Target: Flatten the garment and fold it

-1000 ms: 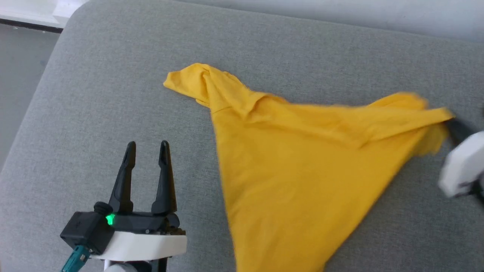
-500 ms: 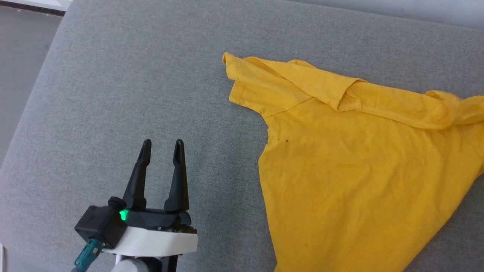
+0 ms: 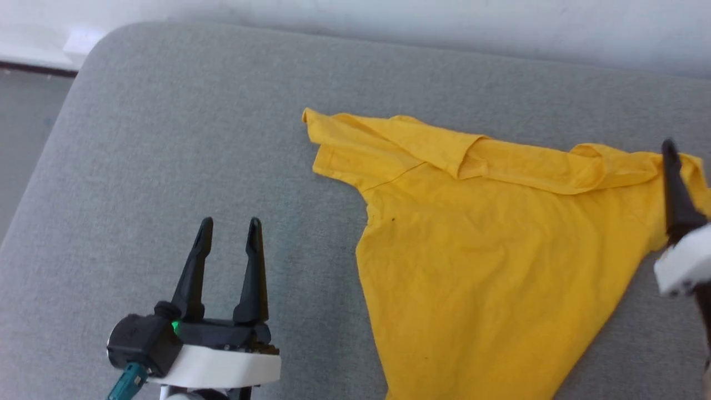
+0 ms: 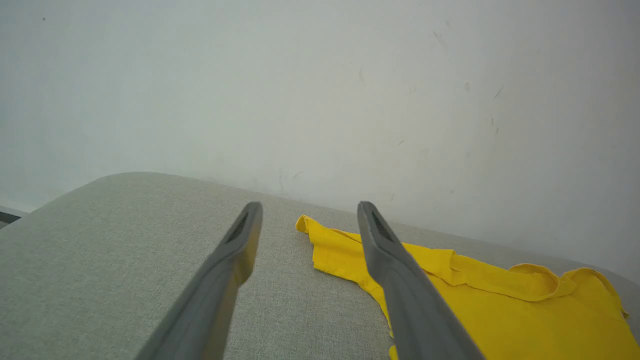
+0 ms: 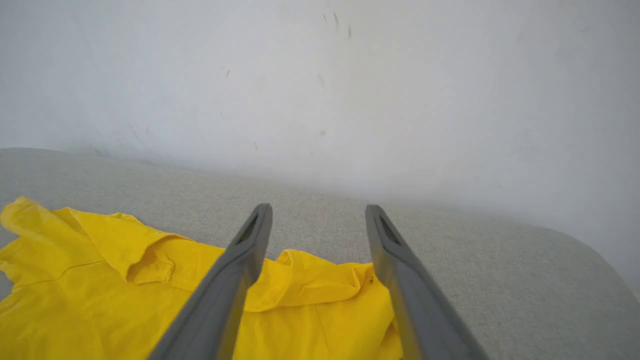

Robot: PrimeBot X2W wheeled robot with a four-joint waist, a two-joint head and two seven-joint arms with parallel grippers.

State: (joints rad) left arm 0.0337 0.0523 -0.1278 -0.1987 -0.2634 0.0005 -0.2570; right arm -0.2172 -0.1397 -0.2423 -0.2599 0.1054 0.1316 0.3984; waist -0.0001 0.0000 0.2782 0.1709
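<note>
The garment (image 3: 489,261) is a mustard-yellow T-shirt lying plain side up on the grey cushion (image 3: 166,139); no patches or stripes show. Its top edge is folded over in a long band (image 3: 500,161), and one sleeve (image 3: 339,150) points left. My left gripper (image 3: 230,222) stands open over bare cushion, well left of the shirt, with nothing between its fingers (image 4: 235,260). My right gripper (image 5: 319,208) is open above the shirt's right end (image 5: 310,285), holding nothing; one dark finger (image 3: 677,189) shows at the head view's right edge.
A pale wall (image 4: 320,90) rises right behind the cushion's far edge. The cushion's rounded corner (image 3: 105,39) is at the upper left, with grey floor (image 3: 22,139) beyond its left side. Bare cushion lies left of and behind the shirt.
A second ago my right gripper held the shirt's right corner, pulling it taut; it has let go and the shirt lies wider and flatter. The head camera also shifted. The left gripper stayed open.
</note>
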